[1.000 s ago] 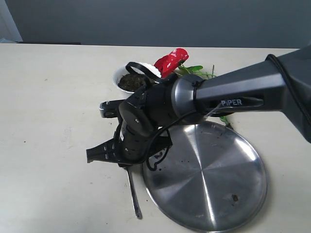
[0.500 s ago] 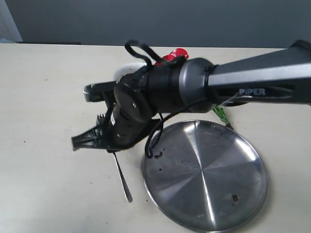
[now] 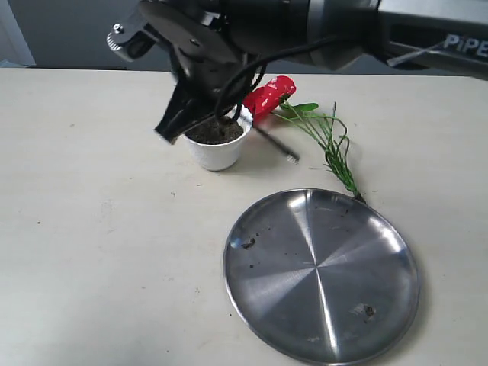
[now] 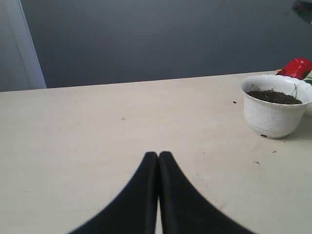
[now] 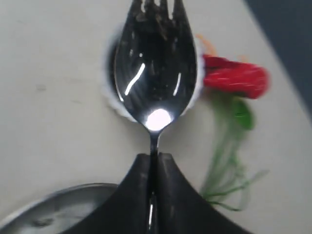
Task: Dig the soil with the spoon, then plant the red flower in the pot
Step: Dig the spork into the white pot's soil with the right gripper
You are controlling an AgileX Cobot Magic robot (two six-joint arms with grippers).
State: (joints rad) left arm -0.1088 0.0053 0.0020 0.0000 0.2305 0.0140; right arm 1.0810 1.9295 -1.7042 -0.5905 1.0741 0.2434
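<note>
Right end effector pinches spoon over pot (left end effector pressed together)

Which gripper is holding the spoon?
The right gripper, clamped on the handle of the spoon over the white pot; the left gripper is shut on nothing.

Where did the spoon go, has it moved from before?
Yes. In the exterior view the spoon went from beside the steel plate's left edge, away from it, up to above the white pot.
</note>
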